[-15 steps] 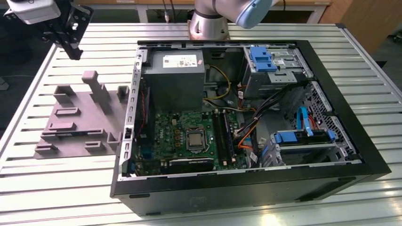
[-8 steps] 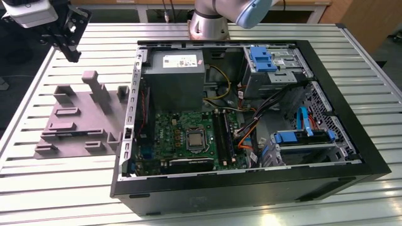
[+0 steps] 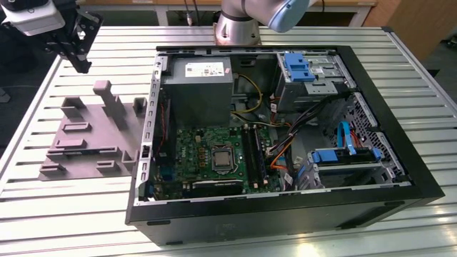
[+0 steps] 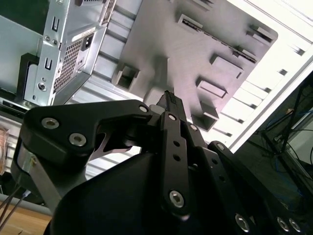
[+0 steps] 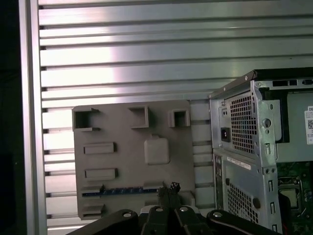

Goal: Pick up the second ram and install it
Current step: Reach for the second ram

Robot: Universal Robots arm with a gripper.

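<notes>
The second ram [image 5: 122, 191] is a thin dark stick with blue marks, standing on edge in a slot of the grey moulded holder [image 5: 132, 156] in the first wrist view. The same holder [image 3: 93, 134] lies on the table at the exterior view's left, beside the open computer case [image 3: 286, 214]. My gripper [image 3: 83, 65] hangs high above the holder's far end with its fingers together and nothing between them. Its fingertips [image 5: 168, 188] show close to one end of the ram. In the second wrist view the gripper [image 4: 168, 98] points down at the holder [image 4: 195, 49].
Inside the case are a silver power-supply box [image 3: 196, 91], a green motherboard [image 3: 214, 155] with long black slots [image 3: 253, 155], loose cables [image 3: 279, 155] and blue drive brackets [image 3: 343, 155]. The slatted metal table [image 3: 71, 225] ends near the holder's left side.
</notes>
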